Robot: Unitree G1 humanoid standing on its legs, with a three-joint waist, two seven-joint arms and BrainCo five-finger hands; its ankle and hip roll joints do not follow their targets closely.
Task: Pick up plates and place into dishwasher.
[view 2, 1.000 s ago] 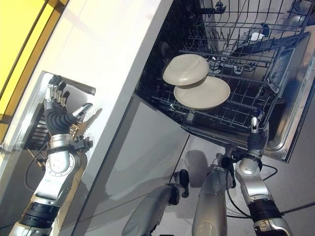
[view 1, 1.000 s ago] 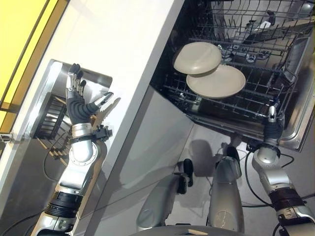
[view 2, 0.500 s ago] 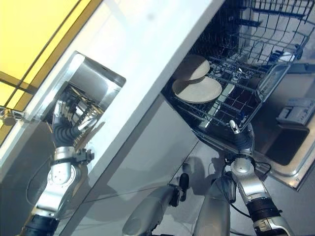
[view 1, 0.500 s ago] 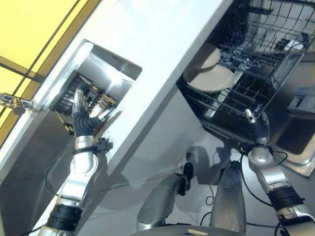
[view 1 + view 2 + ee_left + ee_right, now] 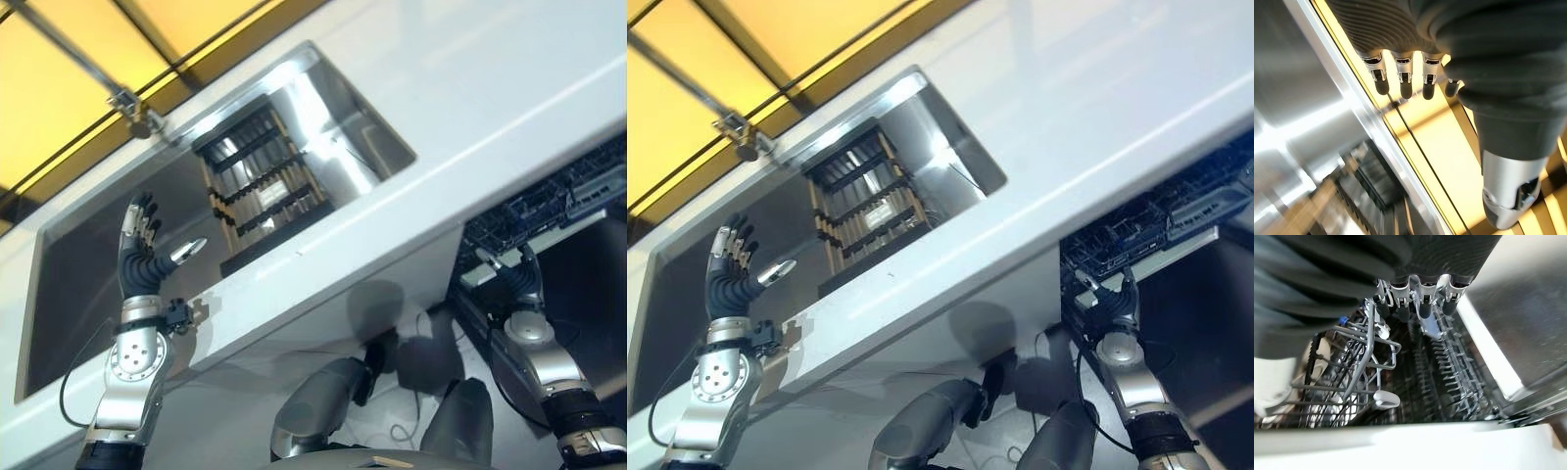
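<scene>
Left hand [image 5: 145, 266] hovers over the sink [image 5: 88, 245], fingers straight and spread, empty; right hand [image 5: 524, 289] sits by the dishwasher rack [image 5: 1352, 382], fingers relaxed, empty; the dish rack [image 5: 257, 186] in the sink holds no plate I can make out; best to find one first, then reach in slowly, thumb under its rim.
</scene>
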